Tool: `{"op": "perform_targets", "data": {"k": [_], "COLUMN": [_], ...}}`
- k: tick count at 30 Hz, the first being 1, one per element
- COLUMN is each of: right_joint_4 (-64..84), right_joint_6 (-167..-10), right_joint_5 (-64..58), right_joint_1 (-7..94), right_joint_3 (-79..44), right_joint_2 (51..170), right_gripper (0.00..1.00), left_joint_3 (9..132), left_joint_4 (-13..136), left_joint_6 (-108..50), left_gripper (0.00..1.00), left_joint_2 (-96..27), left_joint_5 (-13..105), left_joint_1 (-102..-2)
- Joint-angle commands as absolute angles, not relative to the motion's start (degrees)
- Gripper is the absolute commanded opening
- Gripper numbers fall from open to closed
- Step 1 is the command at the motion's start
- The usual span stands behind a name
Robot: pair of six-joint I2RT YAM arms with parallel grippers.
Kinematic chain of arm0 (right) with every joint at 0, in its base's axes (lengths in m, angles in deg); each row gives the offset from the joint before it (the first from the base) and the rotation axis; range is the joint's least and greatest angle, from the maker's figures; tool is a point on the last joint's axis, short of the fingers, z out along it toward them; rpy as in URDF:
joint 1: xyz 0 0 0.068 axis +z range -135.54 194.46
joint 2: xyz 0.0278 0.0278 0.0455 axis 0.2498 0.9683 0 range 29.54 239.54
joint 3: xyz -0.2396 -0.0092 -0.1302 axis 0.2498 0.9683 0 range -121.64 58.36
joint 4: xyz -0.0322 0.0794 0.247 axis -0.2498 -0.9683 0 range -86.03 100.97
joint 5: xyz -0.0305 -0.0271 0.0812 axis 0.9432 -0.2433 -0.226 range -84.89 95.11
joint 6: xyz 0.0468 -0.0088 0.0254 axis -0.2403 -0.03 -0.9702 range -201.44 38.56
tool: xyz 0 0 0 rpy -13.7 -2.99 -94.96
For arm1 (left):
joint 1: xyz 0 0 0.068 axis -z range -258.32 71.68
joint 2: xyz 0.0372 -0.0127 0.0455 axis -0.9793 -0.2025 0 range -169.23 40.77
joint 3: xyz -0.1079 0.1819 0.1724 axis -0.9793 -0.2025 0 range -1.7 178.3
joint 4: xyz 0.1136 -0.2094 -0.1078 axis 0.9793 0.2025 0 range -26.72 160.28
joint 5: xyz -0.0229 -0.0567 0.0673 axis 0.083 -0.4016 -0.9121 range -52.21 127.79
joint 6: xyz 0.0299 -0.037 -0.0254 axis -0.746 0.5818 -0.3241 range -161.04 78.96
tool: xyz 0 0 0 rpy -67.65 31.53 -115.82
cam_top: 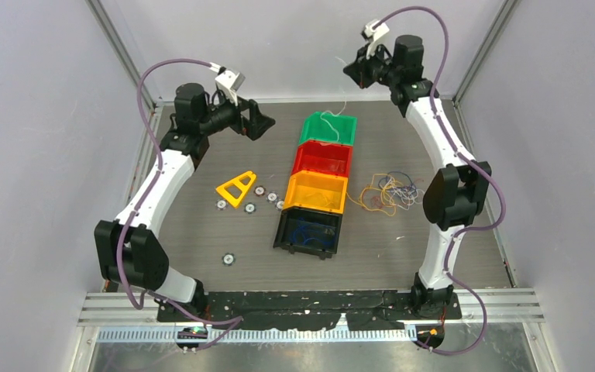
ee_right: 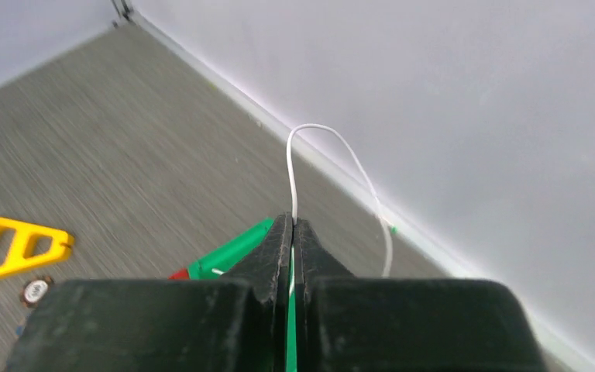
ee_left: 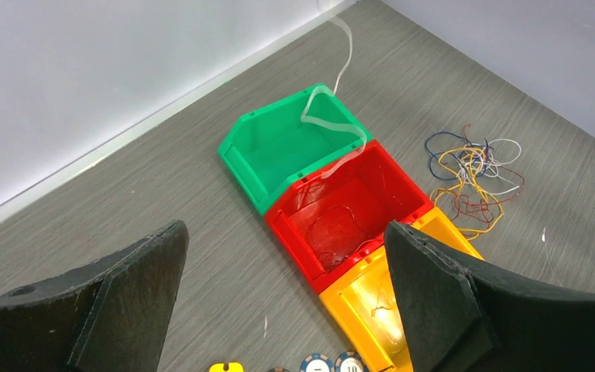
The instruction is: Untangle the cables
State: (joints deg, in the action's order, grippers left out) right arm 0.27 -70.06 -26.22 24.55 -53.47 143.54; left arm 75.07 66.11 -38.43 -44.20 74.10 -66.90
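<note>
right jaws pinch white cable above rim of green bin.

A robotics lab test cell is indicated by a grey table enclosed by plain pale panels in aluminium framing, by a left arm and right arm bolted to a slotted rail at six o'clock, and by a row of coloured sorting bins at the centre.
</note>
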Motion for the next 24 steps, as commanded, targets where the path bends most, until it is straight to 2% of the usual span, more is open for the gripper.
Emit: {"op": "perform_targets", "data": {"k": [1, 18, 24], "right_joint_4": [1.92, -2.84, -11.12], "right_joint_6": [-73.95, -58.59, -64.29], "right_joint_5": [-30.94, -26.13, -30.22], "right_joint_1": [24.13, 27.17, 27.72], "right_joint_3": [-58.04, -52.88, -57.89], "right_joint_2": [138.53, 147.35, 154.71], "right_gripper": [0.05, 0.05, 0.05], "left_joint_3": [77.71, 77.71, 76.03], "left_joint_4": [63.63, 62.87, 63.15], "left_joint_6": [-37.22, -37.08, -37.44], "left_gripper": [0.99, 0.99, 0.99], "left_joint_2": [-45.53, -45.58, -44.34], "left_joint_5": [75.69, 76.99, 76.95], "left_joint_1": [-67.39, -68.21, -69.38]}}
